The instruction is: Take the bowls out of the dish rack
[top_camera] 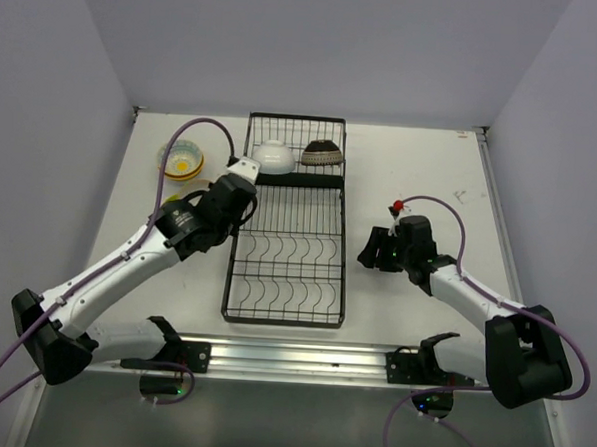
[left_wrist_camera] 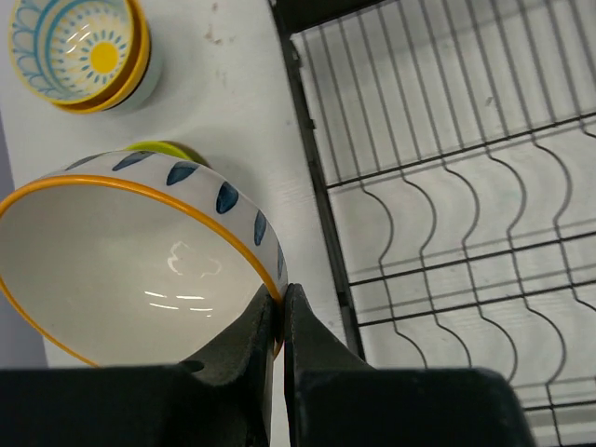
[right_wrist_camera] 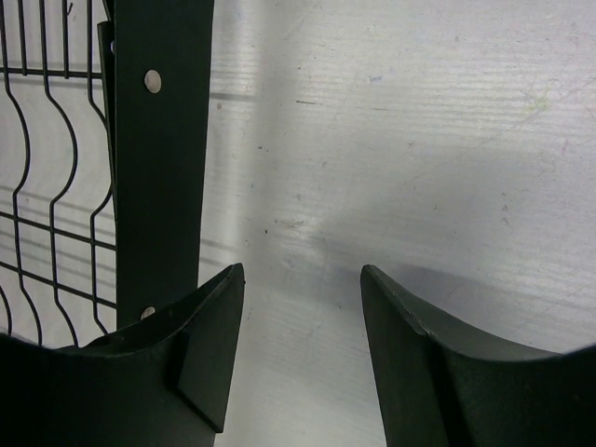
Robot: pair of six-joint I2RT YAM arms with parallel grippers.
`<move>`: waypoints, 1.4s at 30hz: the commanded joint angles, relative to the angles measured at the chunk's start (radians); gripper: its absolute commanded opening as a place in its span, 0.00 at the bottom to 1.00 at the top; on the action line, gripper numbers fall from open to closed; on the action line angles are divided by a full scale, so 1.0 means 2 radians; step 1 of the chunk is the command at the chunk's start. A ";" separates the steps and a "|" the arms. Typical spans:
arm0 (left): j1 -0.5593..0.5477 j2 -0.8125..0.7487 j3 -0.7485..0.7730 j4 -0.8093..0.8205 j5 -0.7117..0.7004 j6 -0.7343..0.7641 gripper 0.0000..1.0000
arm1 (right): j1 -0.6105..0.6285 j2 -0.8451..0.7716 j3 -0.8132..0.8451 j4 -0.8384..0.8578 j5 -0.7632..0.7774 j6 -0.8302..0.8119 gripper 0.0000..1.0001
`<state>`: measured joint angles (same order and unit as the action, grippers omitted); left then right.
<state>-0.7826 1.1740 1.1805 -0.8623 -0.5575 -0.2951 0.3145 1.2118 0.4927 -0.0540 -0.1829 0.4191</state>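
The black wire dish rack (top_camera: 287,253) lies in the middle of the table. Its small far section holds a white bowl (top_camera: 273,156) and a dark brown patterned bowl (top_camera: 322,153); the large section shows bare wire dividers (left_wrist_camera: 447,205). My left gripper (left_wrist_camera: 281,296) is shut on the rim of a white bowl with an orange rim and blue marks (left_wrist_camera: 121,251), held just left of the rack's edge (top_camera: 243,169). My right gripper (right_wrist_camera: 303,279) is open and empty, low over the table right of the rack (top_camera: 375,250).
A stack of bowls (top_camera: 181,160), patterned one on top of an orange one (left_wrist_camera: 79,51), stands on the table left of the rack. A yellow-green bowl (left_wrist_camera: 166,149) peeks out behind the held bowl. The rack's side bar (right_wrist_camera: 158,158) is by my right gripper's left finger.
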 commanded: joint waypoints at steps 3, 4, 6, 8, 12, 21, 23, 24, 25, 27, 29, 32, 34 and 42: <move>0.075 -0.003 -0.023 0.016 -0.004 0.081 0.00 | 0.005 0.005 -0.001 0.024 -0.007 0.000 0.57; 0.093 0.000 -0.026 0.021 0.001 0.087 0.00 | 0.005 0.007 -0.001 0.023 -0.007 0.001 0.57; 0.113 0.014 -0.027 0.035 0.031 0.113 0.00 | 0.005 0.006 -0.002 0.024 -0.006 -0.001 0.57; 0.147 0.031 -0.020 0.041 0.050 0.130 0.00 | 0.006 0.007 -0.001 0.025 -0.004 -0.001 0.57; 0.190 0.066 0.006 0.054 0.076 0.138 0.00 | 0.007 0.009 0.000 0.025 -0.004 -0.002 0.57; 0.274 0.149 0.059 0.055 0.150 0.144 0.00 | 0.009 0.013 0.004 0.024 0.001 -0.005 0.57; 0.278 0.163 0.062 0.055 0.151 0.143 0.00 | 0.010 0.013 0.004 0.025 0.002 -0.005 0.57; 0.282 0.166 0.062 0.055 0.150 0.139 0.00 | 0.010 0.014 0.004 0.025 0.001 -0.005 0.57; 0.282 0.169 0.061 0.057 0.155 0.136 0.00 | 0.010 0.015 0.005 0.024 0.002 -0.005 0.57; 0.285 0.173 0.057 0.064 0.162 0.135 0.00 | 0.010 0.018 0.007 0.023 0.002 -0.006 0.57; 0.285 0.174 0.050 0.065 0.167 0.134 0.00 | 0.011 0.020 0.008 0.022 0.002 -0.006 0.57; 0.285 0.175 0.042 0.064 0.171 0.135 0.00 | 0.011 0.019 0.009 0.022 0.004 -0.006 0.57; 0.285 0.175 0.038 0.065 0.176 0.134 0.00 | 0.011 0.019 0.009 0.022 0.006 -0.007 0.57; 0.285 0.173 0.030 0.052 0.155 0.121 0.00 | 0.013 0.025 0.011 0.022 0.007 -0.008 0.57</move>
<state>-0.2218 1.5352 1.2453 -0.7841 -0.2119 -0.0433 0.3351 1.2568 0.4927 -0.0368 -0.1753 0.4179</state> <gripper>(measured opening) 0.077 0.571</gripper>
